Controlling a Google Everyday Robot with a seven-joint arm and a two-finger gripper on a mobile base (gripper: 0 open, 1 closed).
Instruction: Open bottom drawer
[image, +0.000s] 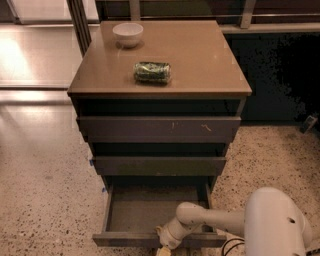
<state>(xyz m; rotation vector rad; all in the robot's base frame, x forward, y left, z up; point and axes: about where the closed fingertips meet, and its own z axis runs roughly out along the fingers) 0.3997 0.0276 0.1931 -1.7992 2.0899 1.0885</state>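
1. Camera view: the gripper (162, 246) is sitting low at the bottom edge of the shot, right at the front panel of the bottom drawer (131, 240), a little right of that panel's middle.
2. Whether it is gripping the panel or only resting against it, I cannot tell; it is fully open.
3. The bottom drawer is standing well out of the cabinet, its shallow tray lying bare just beyond the gripper.
4. The white arm (215, 220) is reaching in from the gripper's right, running back to the robot's rounded body (272, 225).
5. Above the gripper, the middle drawer front (160, 165) and the scratched top drawer front (159, 129) are sitting closed.
6. Farther up, on the tan cabinet top (205, 55), a green can (152, 72) is lying on its side, with a white bowl (128, 34) well behind it.
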